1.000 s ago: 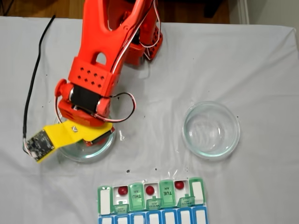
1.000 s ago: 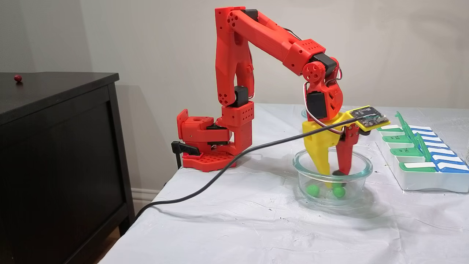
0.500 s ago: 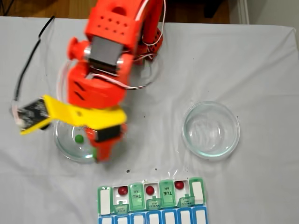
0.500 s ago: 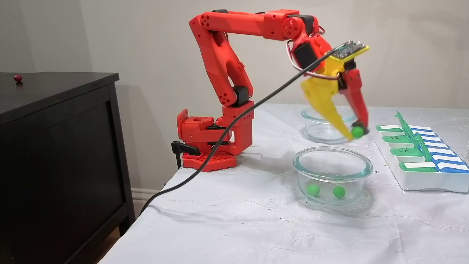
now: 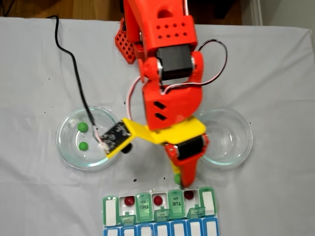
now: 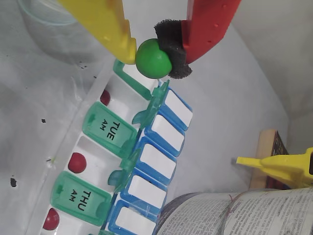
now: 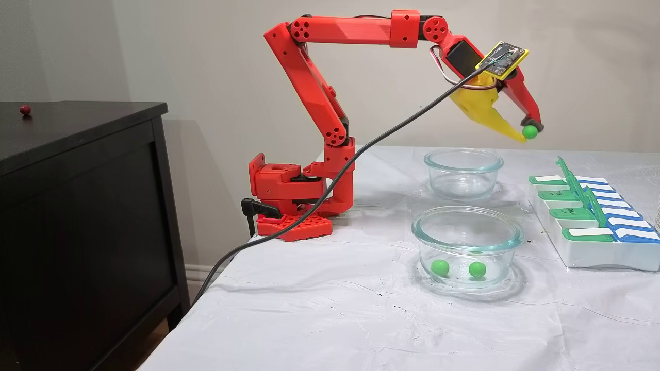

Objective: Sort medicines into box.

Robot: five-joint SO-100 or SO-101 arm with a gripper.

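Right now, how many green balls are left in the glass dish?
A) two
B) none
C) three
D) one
A: two green balls lie in the nearer glass dish in a fixed view, while the hand holds a third green ball above the pill organizer.

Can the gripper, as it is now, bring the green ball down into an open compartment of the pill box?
Probably yes. The gripper, shut on the green ball, hangs above the pill box near its end, and nothing lies between them. Open white compartments sit right below it; the TUE lid is closed.
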